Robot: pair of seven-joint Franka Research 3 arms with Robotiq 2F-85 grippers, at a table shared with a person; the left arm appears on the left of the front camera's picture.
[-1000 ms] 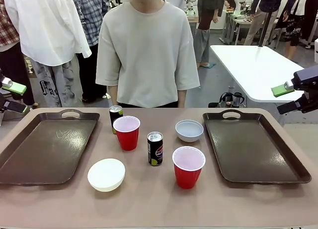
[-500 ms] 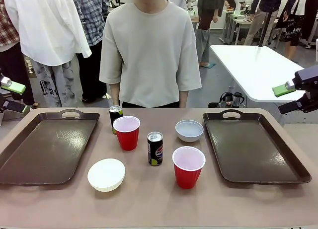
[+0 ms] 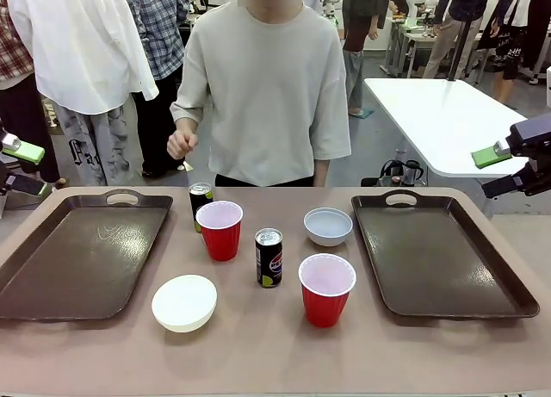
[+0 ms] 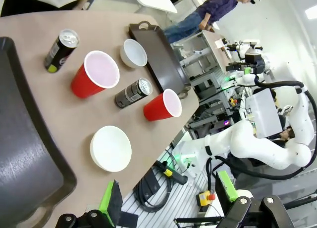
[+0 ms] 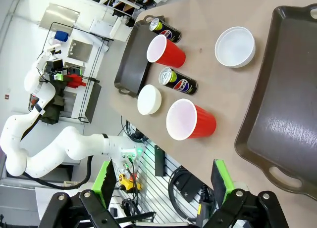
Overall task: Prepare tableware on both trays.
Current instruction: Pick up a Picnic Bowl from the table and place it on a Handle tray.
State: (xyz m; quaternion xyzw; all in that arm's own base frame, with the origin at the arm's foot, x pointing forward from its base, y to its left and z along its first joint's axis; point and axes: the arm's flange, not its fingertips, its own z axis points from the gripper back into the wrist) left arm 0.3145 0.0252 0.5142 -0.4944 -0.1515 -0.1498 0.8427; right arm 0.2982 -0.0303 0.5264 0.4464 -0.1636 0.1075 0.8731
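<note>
Sitting on the bare table (image 3: 258, 354) between the two trays, none of the tableware is loaded yet. The far red cup (image 3: 219, 231) stands just in front of the far Pepsi can (image 3: 201, 197), close to it but apart. The near Pepsi can (image 3: 269, 257) stands in the middle, with the near red cup (image 3: 326, 292) just beside it toward the right tray (image 3: 439, 259). The cream bowl (image 3: 184, 303) rests near the left tray (image 3: 77, 259), and the grey-white bowl (image 3: 328, 226) near the right tray's far end. Nothing stands on either tray.

The cups look light and thin-walled, so they are likely to flex or tip; a gentle hold across the wall below the rim should suit them. The cans should be stiff but smooth, best taken across the body at mid height. The bowls seem rigid, with rounded outsides that could slip from a side grasp, so pinching the rim with one finger inside looks safer.

The left gripper (image 3: 24, 169) hangs off the table's left edge and the right gripper (image 3: 498, 171) off its right. Each is well apart from everything, jaws spread wide with nothing between them. Across the table the person's hand (image 3: 182, 143) is raised beside the body, loosely curled
</note>
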